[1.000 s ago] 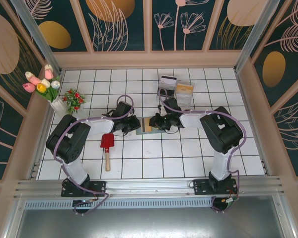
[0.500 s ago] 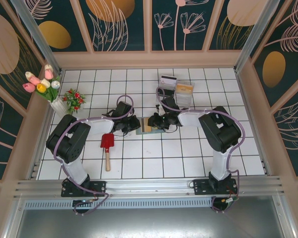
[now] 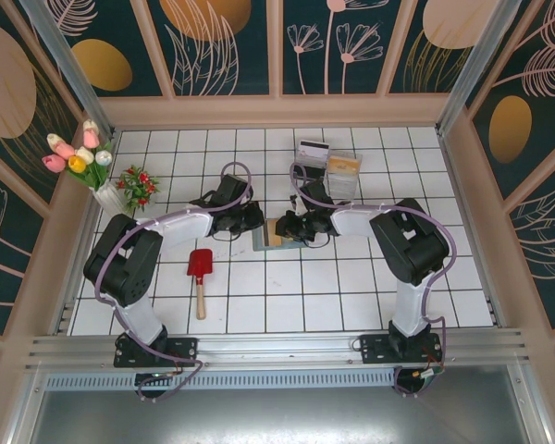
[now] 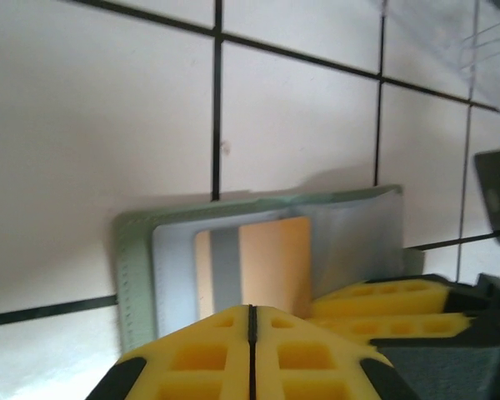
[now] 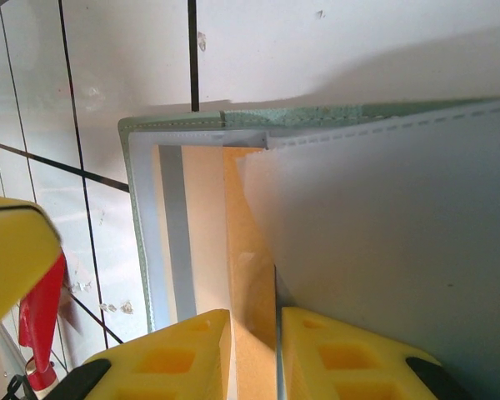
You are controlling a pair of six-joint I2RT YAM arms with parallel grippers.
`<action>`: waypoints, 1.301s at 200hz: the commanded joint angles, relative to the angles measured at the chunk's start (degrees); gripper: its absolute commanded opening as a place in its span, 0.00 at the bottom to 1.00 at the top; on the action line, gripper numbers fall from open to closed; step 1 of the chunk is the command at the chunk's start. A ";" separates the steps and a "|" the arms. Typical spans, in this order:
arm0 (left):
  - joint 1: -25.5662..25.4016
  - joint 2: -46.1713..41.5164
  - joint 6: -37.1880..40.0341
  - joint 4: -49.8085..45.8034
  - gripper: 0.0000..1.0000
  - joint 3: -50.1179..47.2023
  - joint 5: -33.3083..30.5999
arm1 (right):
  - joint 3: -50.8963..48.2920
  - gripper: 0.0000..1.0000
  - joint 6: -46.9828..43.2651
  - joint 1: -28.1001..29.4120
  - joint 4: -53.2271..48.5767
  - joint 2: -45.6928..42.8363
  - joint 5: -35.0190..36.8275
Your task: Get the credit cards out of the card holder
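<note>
The card holder lies open on the white tiles between my two grippers, grey-green outside and blue-grey inside. A tan-gold credit card sits partly in its pocket. My right gripper is part open around that card's edge, with the blue-grey flap against its right finger. My left gripper is shut and holds nothing, just short of the holder's near edge. From above, the left gripper is left of the holder and the right gripper is over its right side. A white card with a black stripe lies at the back.
Clear plastic boxes stand behind the right gripper. A red toy shovel lies front left of the holder. A vase of tulips and a small red-flowered plant stand at the far left by the wall.
My left gripper has shut and drawn back up and away from the holder's left side. The right gripper has not moved, still on the tan-gold card.
</note>
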 commanded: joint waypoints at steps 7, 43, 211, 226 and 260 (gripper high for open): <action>-0.30 1.18 -0.33 0.03 0.04 0.72 0.90 | -1.80 0.25 0.37 -0.20 -1.62 2.80 3.68; -0.33 1.92 -0.70 0.22 0.02 -1.53 0.49 | -2.00 0.25 0.63 -0.60 -1.18 2.78 2.88; -0.32 4.67 -1.13 2.09 0.00 -9.12 0.18 | -3.77 0.21 1.17 -2.18 5.31 4.27 -6.22; -0.34 4.54 -1.22 2.13 0.00 -9.41 0.08 | -3.72 0.17 1.08 -2.21 5.61 4.22 -6.24; -0.30 3.95 -1.18 1.62 0.00 -9.44 -0.67 | -4.49 0.06 1.57 -2.63 6.11 3.23 -5.38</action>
